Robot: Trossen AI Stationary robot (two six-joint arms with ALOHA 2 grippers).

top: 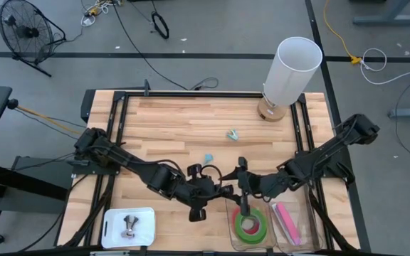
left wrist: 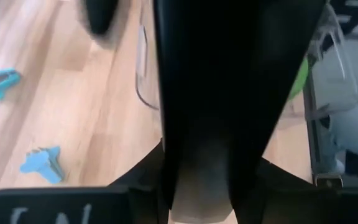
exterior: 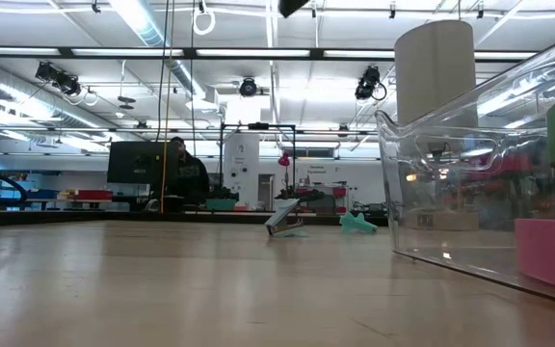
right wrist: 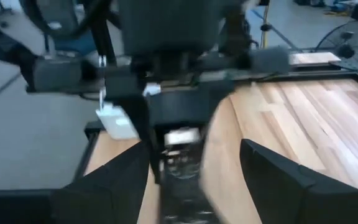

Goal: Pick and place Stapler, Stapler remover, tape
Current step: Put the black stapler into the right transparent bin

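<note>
**At the lower centre of the overhead frame, both arms meet above the bin**

On the counter [top: 191, 121], a tall white cylinder [top: 290, 71] stands at the upper right. The two arms converge low in the middle. The left gripper [top: 199, 208] sits just left of the clear bin [top: 232, 238]; its jaws are partly shut. The right gripper [top: 244, 186] hovers at the bin's upper edge with its jaws spread wide, and a slim black part of it hangs over the bin.

The tape [top: 251, 226], a green roll stacked on a red one, already lies inside that bin. Two small blue pieces [top: 232, 134] [top: 208, 158], likely staple removers, wait mid-counter.

To do this step well, I would close the right gripper on what the left holds before the left lets go. The crowded grippers should then part one at a time.
</note>
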